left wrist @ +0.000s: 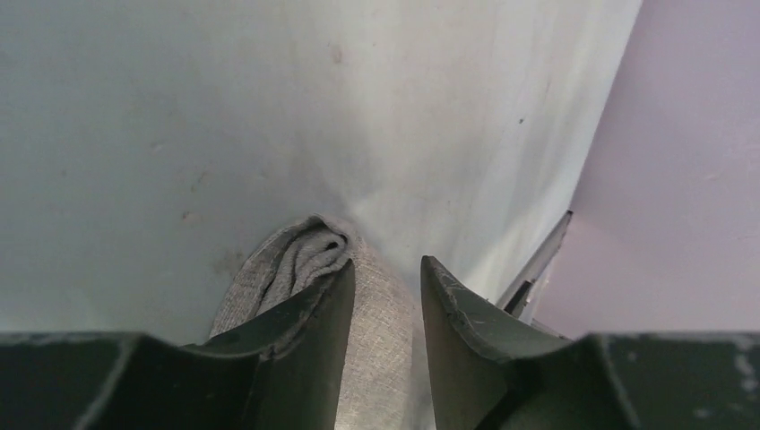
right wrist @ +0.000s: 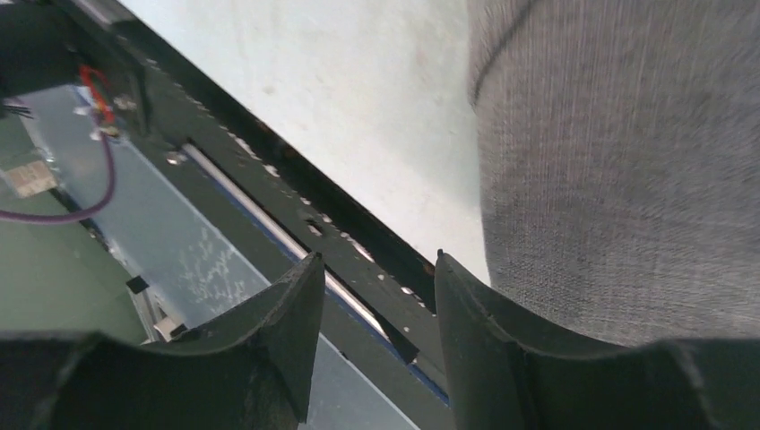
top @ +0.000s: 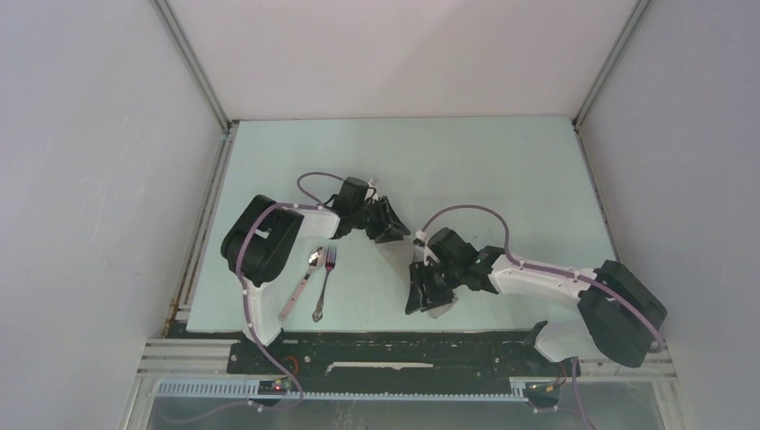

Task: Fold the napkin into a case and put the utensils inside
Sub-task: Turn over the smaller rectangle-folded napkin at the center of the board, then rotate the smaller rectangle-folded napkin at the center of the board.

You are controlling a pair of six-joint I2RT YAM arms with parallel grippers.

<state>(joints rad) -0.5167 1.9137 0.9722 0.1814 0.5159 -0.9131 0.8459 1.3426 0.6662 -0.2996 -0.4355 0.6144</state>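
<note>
Folding unfinished: my left fingers [left wrist: 314,340] straddle the bunched napkin [left wrist: 376,305], grip unclear; my right fingers [right wrist: 278,349] stand apart, empty, beside it. No case yet; spoon [top: 303,279] and fork [top: 324,285] lie on the table [top: 502,179].

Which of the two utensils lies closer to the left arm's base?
The spoon, with the pale handle and rounded bowl; the fork lies just on its right, farther away.

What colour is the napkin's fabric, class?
Plain grey, finely woven, no pattern; the napkin shows best in the right wrist view.
</note>
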